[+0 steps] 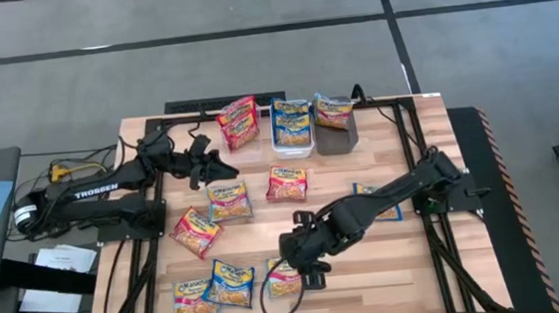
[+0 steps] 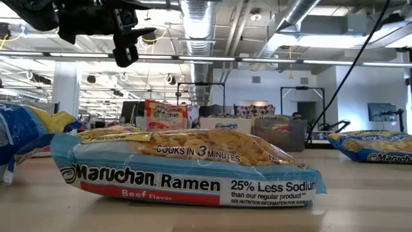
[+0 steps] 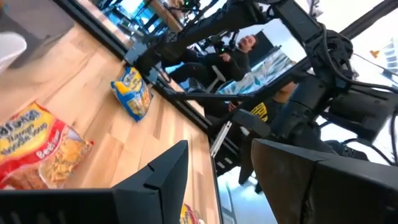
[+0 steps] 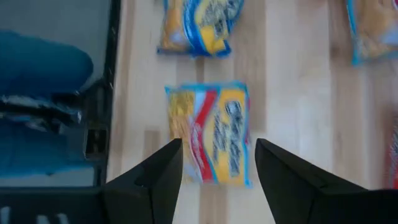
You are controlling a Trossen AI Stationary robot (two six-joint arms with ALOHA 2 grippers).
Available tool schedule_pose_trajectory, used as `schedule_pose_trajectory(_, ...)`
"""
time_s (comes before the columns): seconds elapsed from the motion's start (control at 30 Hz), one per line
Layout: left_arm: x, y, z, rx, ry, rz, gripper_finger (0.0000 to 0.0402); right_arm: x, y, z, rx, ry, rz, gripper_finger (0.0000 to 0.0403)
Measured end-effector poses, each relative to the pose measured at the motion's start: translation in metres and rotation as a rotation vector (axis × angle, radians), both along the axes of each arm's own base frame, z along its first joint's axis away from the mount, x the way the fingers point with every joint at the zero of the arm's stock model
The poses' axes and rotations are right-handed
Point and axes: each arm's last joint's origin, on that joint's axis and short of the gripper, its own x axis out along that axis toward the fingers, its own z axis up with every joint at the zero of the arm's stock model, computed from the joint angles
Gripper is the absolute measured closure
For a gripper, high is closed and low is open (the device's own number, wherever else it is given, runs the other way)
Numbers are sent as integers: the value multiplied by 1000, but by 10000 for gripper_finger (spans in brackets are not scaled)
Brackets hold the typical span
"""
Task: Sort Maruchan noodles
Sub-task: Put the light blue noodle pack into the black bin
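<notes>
Several Maruchan noodle packets lie flat on the wooden table (image 1: 408, 266). My right gripper (image 1: 306, 264) hangs open above a packet with blue edges and a red stripe (image 4: 208, 134) near the table's near edge; the same packet (image 1: 282, 277) fills the low view (image 2: 187, 164). The fingers are clear of it. My left gripper (image 1: 218, 167) is open, points level toward the table's right over its left part, and has nothing between its fingers (image 3: 186, 180). Along the far edge, red packets (image 1: 239, 122) stand upright, two blue ones sit in the clear bin (image 1: 292, 125), and a yellow-orange one in the dark grey bin (image 1: 335, 122).
Loose packets lie at the middle (image 1: 287, 183), left of it (image 1: 228, 201) (image 1: 195, 231), at the near left (image 1: 231, 282) (image 1: 193, 298), and one partly under my right arm (image 1: 378, 201). Bare wood lies at the near right. A seated person (image 3: 245, 46) shows beyond the table.
</notes>
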Motion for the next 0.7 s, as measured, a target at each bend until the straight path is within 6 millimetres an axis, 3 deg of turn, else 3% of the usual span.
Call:
schedule_pose_trajectory(0.23, 4, -9, -3, -15, 26, -37, 236, 11, 0, -14, 6, 6, -4, 177)
schedule_pose_trajectory(0.57, 3, -12, 2, 2, -4, 38, 236, 16, 0, -12, 26, -36, 6, 177)
schedule_pose_trajectory(0.7, 4, -9, 14, 16, -27, 61, 236, 17, -3, -12, 25, -34, -2, 177)
